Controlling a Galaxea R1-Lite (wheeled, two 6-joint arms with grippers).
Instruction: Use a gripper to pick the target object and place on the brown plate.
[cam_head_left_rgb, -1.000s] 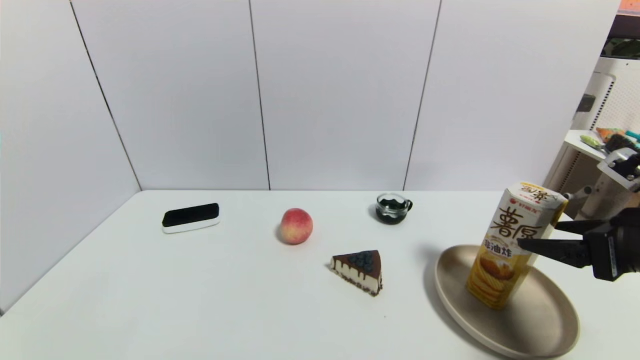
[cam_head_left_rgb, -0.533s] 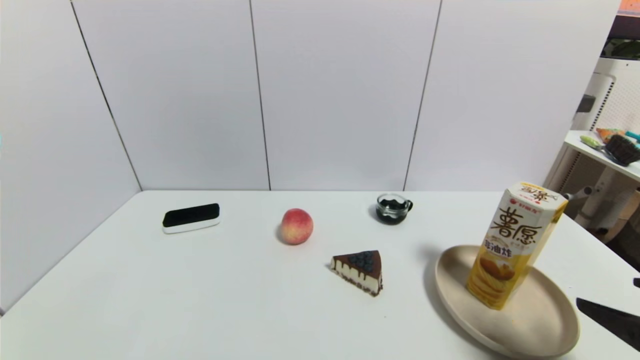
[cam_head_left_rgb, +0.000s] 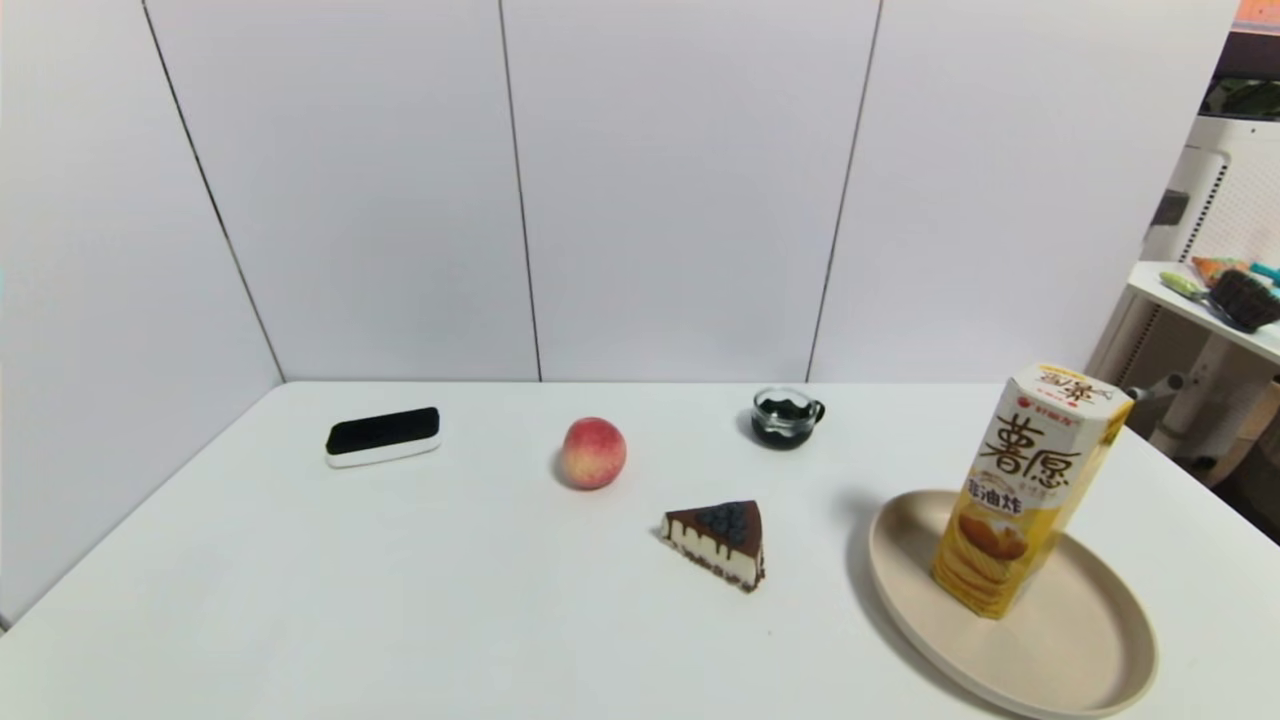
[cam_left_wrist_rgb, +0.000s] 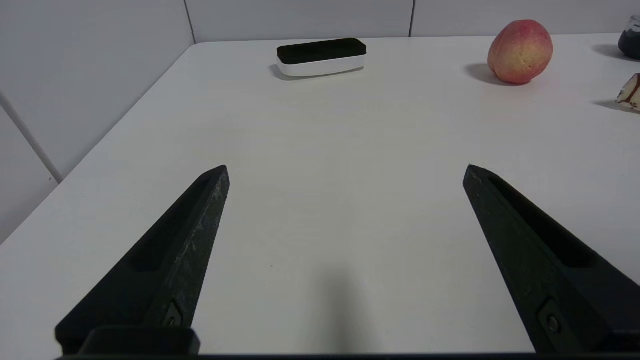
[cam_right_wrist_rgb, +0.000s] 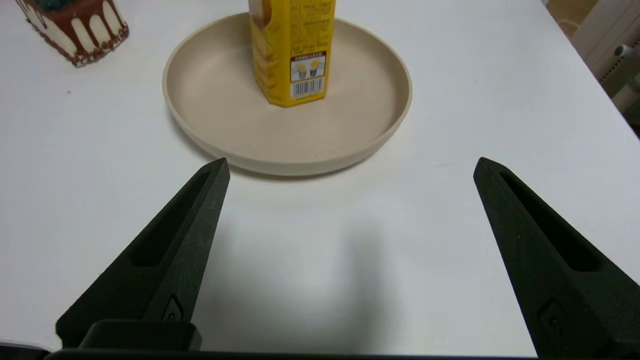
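The tall hexagonal snack box, white on top and yellow below, stands upright on the brown plate at the table's right front. It also shows in the right wrist view, standing in the plate. My right gripper is open and empty, low over bare table on the near side of the plate, apart from it. My left gripper is open and empty over bare table at the left. Neither gripper shows in the head view.
A chocolate cake slice lies left of the plate. A peach, a small dark glass cup and a black-topped white eraser sit farther back. The table's right edge runs close to the plate.
My right gripper let go of the snack box, drew back toward the near right and left the head view. The box stays upright on the plate.
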